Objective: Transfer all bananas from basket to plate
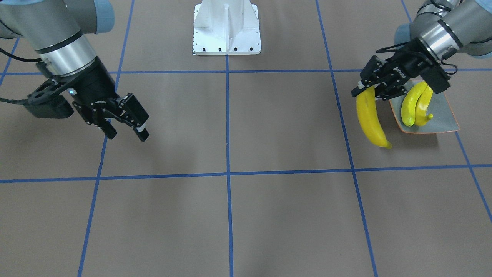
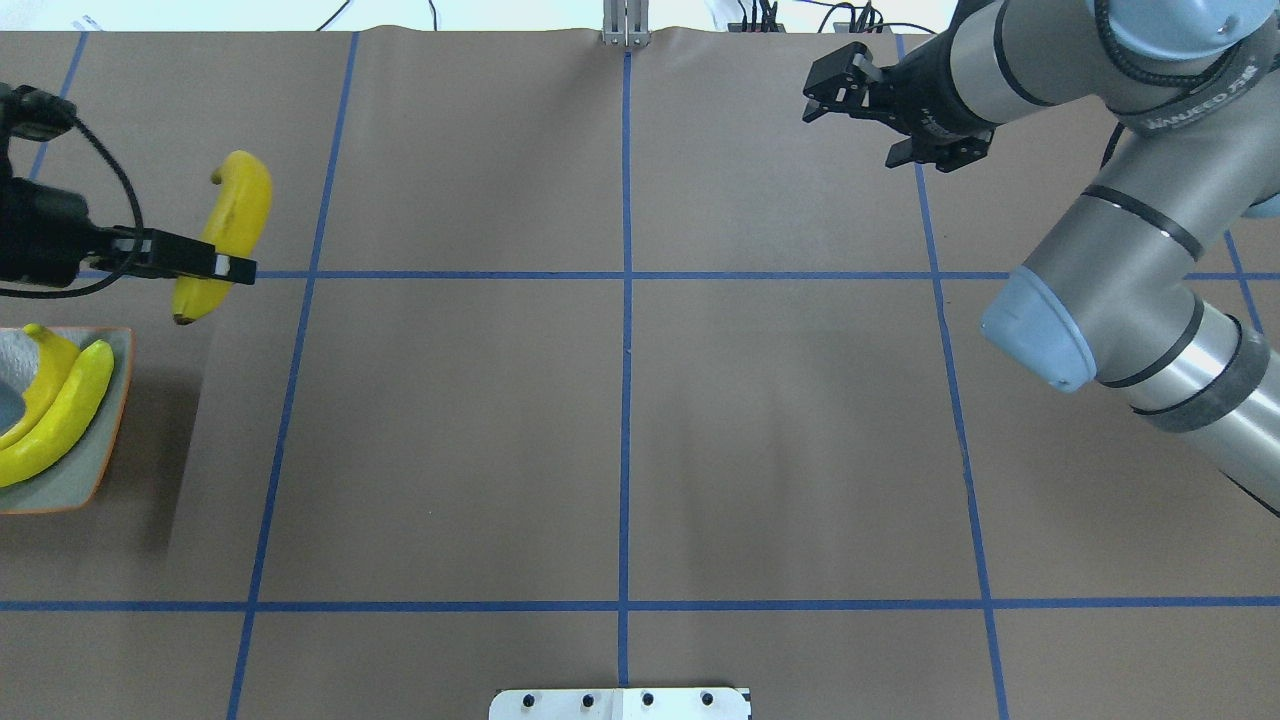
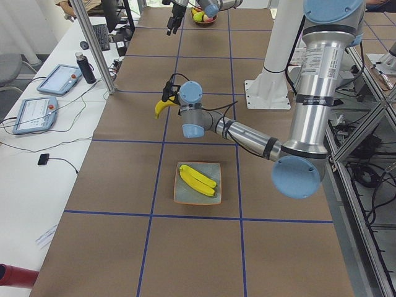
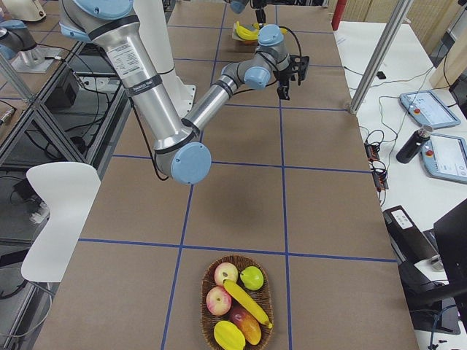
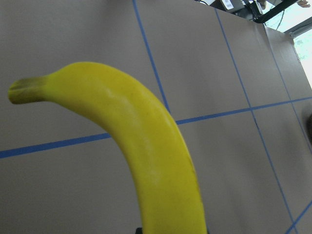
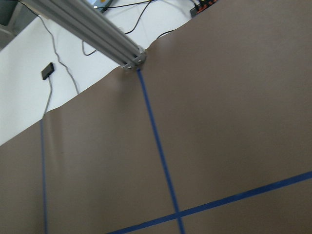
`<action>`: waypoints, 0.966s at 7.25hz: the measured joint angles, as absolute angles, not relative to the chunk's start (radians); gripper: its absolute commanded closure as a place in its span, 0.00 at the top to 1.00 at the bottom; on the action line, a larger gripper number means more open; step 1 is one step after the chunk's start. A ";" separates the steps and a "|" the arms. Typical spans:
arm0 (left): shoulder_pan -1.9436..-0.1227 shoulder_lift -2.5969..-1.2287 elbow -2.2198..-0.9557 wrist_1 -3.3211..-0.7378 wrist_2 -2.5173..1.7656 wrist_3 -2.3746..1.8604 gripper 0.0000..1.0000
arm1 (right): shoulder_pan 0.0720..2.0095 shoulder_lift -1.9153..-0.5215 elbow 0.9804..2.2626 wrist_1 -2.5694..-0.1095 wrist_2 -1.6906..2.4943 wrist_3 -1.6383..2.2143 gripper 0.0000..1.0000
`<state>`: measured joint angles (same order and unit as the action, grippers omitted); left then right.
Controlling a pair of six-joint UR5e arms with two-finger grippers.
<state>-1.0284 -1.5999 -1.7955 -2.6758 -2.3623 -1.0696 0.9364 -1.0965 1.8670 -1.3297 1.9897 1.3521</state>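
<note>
At the overhead view's far left edge, the plate (image 2: 104, 442) carries two bananas (image 2: 58, 420) side by side. Just beyond it, the left gripper (image 2: 222, 267) pinches a third banana (image 2: 238, 210) above the table (image 2: 620, 430). At far right, the right gripper (image 1: 127, 134) hangs with its fingers spread, holding nothing. The basket (image 4: 207, 306) holds one banana (image 4: 248, 302) among other fruit (image 4: 219, 299).

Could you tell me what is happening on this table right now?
The left gripper holds a banana in the air beside the plate, where two bananas already lie. The right gripper is open and empty over the table. A fourth banana lies in the basket among other fruit.
</note>
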 measured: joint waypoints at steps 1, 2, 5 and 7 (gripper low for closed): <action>-1.058 -1.494 -1.801 -2.675 -2.362 -0.945 0.00 | 0.974 -1.147 1.867 -1.337 2.014 1.268 1.00; -1.093 -1.399 -1.803 -2.675 -2.359 -0.811 0.00 | 1.005 -1.189 1.866 -1.337 2.029 1.201 1.00; -1.197 -1.225 -1.783 -2.671 -2.313 -0.431 0.00 | 1.035 -1.223 1.864 -1.336 2.038 1.140 1.00; -1.202 -1.209 -1.696 -2.668 -2.166 -0.241 0.00 | 1.037 -1.228 1.864 -1.336 2.040 1.136 1.00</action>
<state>-1.2022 -1.2092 -1.6955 -2.6679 -2.1660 -0.2409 1.0371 -1.2284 1.8639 -1.3361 2.0403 1.1357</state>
